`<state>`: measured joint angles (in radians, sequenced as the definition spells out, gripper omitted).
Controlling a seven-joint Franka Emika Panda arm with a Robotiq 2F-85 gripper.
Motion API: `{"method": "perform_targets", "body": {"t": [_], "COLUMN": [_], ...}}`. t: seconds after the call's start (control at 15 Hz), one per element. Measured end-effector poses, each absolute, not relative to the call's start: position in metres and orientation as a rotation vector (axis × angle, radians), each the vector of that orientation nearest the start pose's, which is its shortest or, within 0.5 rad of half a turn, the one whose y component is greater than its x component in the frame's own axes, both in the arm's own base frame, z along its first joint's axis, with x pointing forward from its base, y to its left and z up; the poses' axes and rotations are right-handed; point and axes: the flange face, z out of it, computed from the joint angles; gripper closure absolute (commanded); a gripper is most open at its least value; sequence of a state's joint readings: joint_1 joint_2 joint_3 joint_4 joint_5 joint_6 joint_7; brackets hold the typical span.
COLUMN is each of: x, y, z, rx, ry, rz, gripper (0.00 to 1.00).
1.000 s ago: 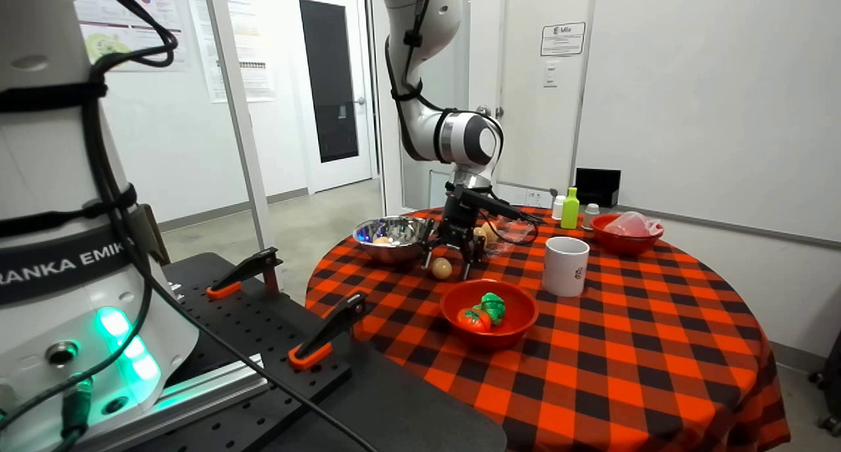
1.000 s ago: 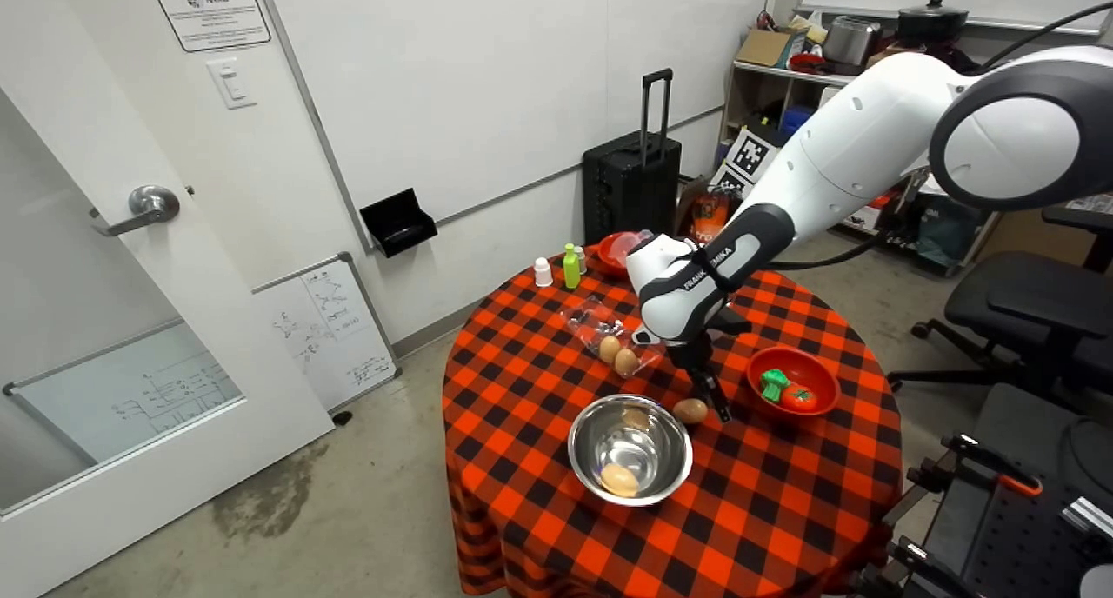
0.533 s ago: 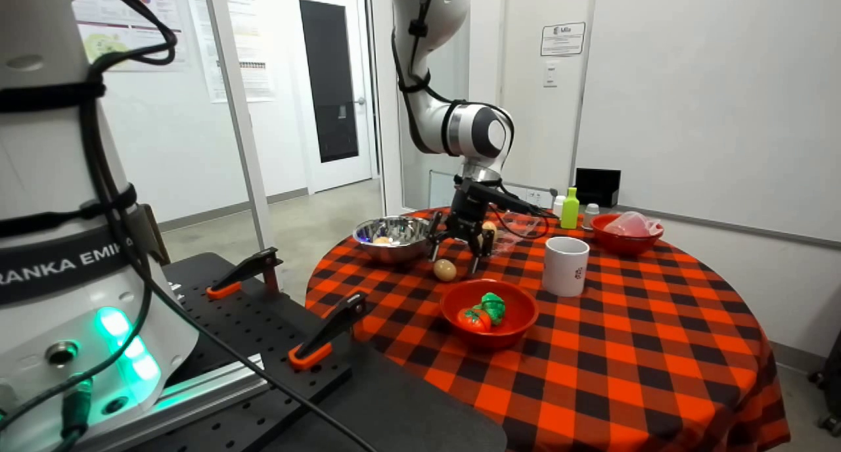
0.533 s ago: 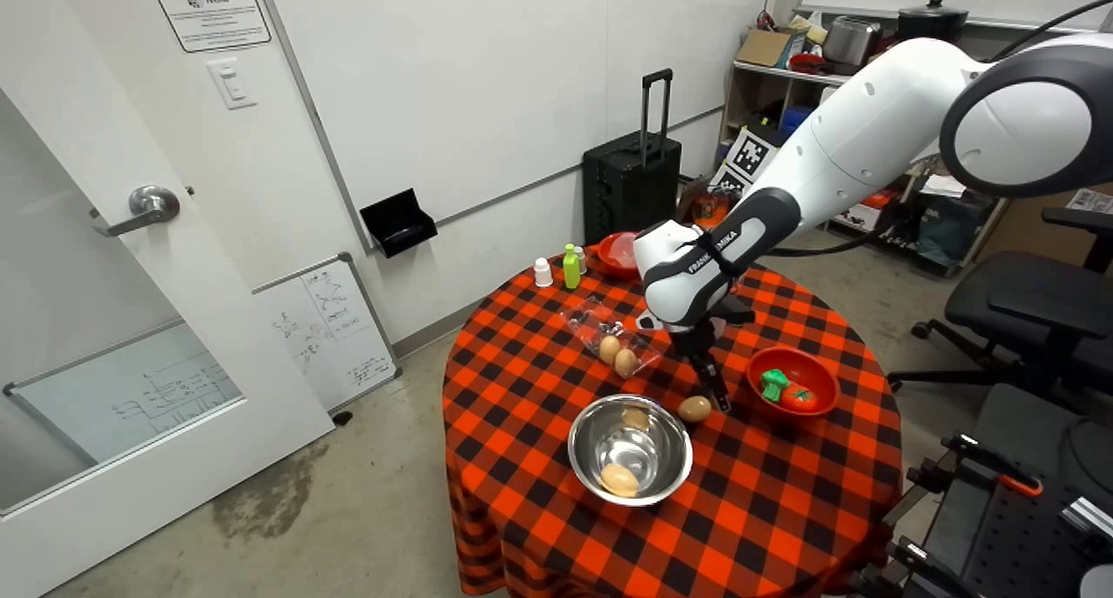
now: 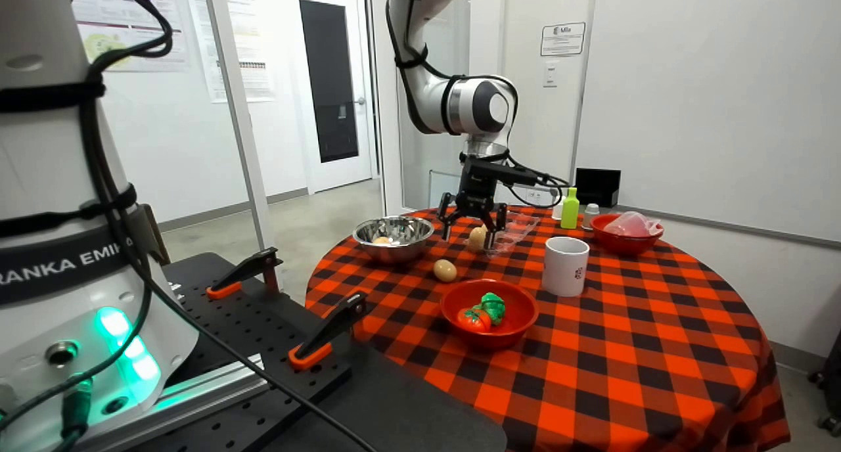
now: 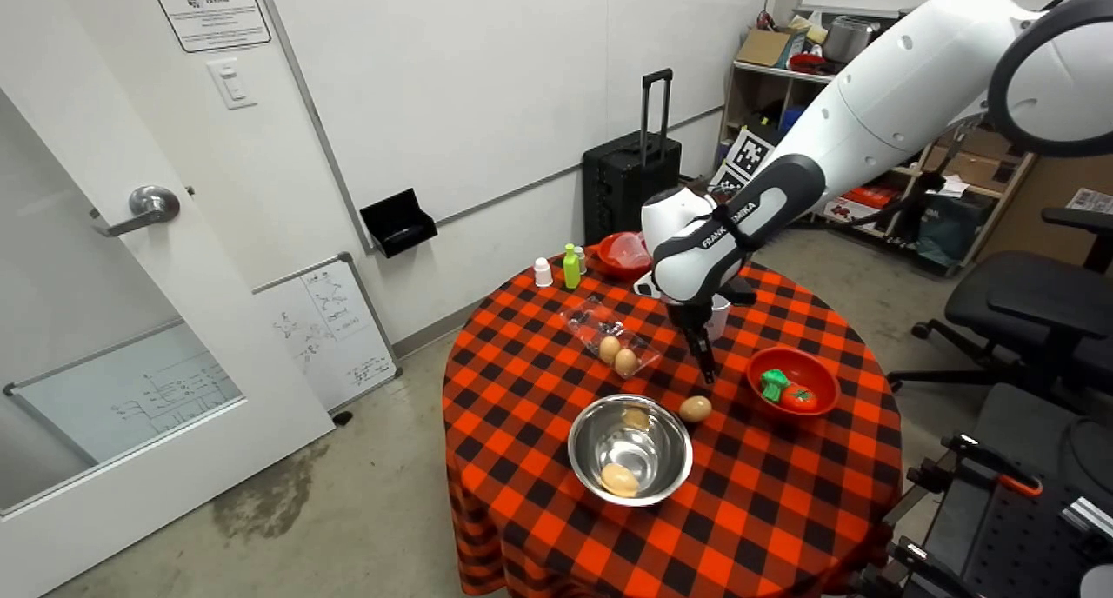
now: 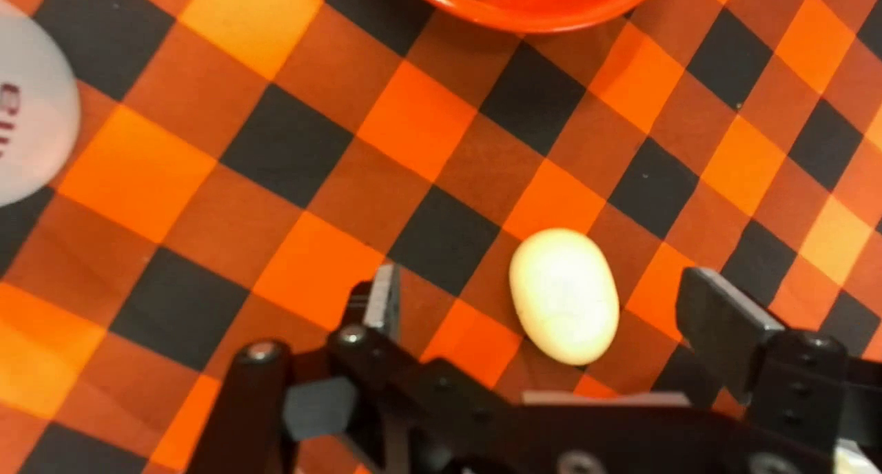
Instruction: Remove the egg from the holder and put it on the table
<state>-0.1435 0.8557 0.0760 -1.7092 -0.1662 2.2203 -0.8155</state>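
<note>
The pale tan egg [image 5: 445,271] lies directly on the checked table [image 5: 611,373]. It also shows in an exterior view [image 6: 695,408] beside the steel bowl, and in the wrist view [image 7: 563,296]. My gripper [image 5: 468,240] is open and empty, raised above the table and clear of the egg. In the wrist view the gripper [image 7: 544,291] has its fingers wide apart, with the egg seen below between them. No pale-tan cup-like holder shows. A clear plastic egg tray [image 6: 591,320] has two more eggs [image 6: 626,362] in its near end.
A steel bowl [image 5: 394,249] holds another egg [image 6: 619,480]. A red bowl [image 5: 489,338] with toy vegetables and a white mug [image 5: 565,268] stand near the egg. Farther back are a green bottle [image 5: 569,209], white shakers [image 6: 543,273] and another red bowl [image 5: 627,243].
My open gripper has risen up and away from the egg, which was between its fingers one second ago. The egg shifted slightly on the cloth, then stayed still.
</note>
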Motion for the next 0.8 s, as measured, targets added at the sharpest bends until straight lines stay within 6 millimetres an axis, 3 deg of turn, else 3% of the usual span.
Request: {"method": "perform_targets", "body": {"t": [0.47, 0.8], "x": [0.617, 0.614], "y": [-0.04, -0.038], "z": [0.124, 0.131], "rx": [-2.897, -2.898], "ry": [-1.263, -1.27], "rz": [0.358, 0.358], "gripper": [0.0, 0.0]}}
